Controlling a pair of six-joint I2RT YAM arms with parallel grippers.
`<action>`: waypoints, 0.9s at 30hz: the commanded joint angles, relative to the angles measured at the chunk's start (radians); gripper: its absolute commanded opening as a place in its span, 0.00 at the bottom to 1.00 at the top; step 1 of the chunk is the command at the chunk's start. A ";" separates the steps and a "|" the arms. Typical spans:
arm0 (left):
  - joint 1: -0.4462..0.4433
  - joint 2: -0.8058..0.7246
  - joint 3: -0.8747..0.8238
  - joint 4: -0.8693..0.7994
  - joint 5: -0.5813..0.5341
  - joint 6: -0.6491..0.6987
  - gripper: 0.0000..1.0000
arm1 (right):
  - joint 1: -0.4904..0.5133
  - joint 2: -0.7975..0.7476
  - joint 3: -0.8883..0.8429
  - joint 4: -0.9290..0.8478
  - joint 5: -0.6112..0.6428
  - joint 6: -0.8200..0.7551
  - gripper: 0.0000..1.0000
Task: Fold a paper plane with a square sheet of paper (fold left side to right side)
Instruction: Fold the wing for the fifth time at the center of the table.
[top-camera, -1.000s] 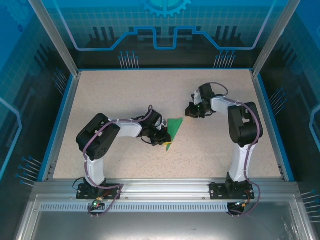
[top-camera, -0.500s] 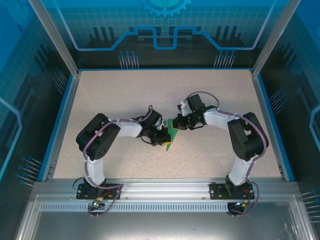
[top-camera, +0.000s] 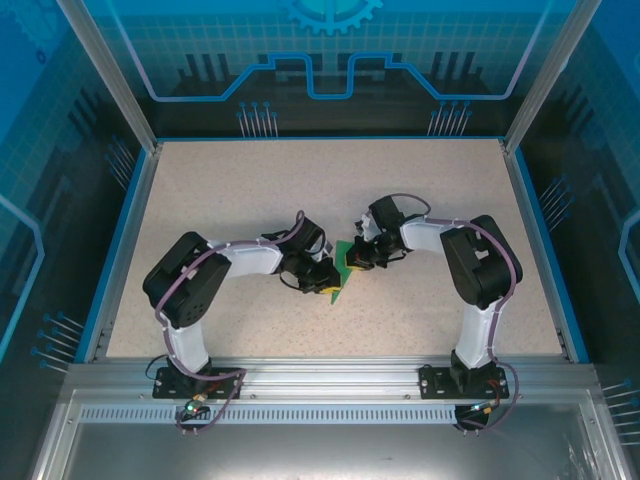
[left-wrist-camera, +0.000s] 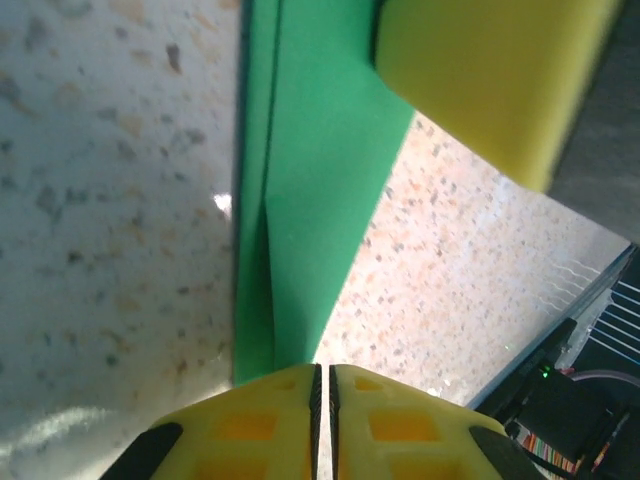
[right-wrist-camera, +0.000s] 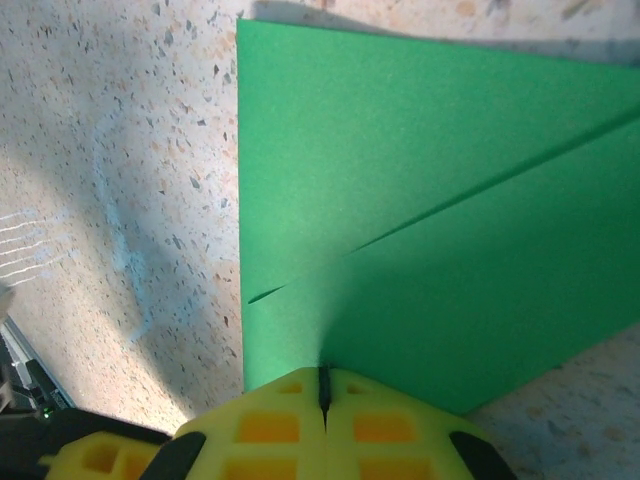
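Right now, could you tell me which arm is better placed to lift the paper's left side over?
Probably the left. The left gripper meets the green paper at its left edge, fingers together, while the right gripper is shut with its tips on the paper's wide end, suited to pinning it.

Table (top-camera: 250, 185) free beyond left tool (left-wrist-camera: 320, 375) and right tool (right-wrist-camera: 323, 378)

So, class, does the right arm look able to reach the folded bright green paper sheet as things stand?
Probably yes: the right pincer, shut, sits at the edge of the folded bright green paper sheet with nothing between them. The left pincer is at the sheet's opposite end.
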 joint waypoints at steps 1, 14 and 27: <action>-0.008 -0.038 0.033 -0.068 0.032 0.015 0.14 | -0.001 0.039 0.001 -0.079 0.064 -0.007 0.00; -0.028 0.052 0.070 -0.062 0.103 0.008 0.13 | 0.003 0.046 0.010 -0.087 0.065 -0.008 0.00; -0.028 0.078 0.040 -0.065 0.065 0.013 0.13 | 0.004 0.054 0.024 -0.118 0.085 -0.024 0.00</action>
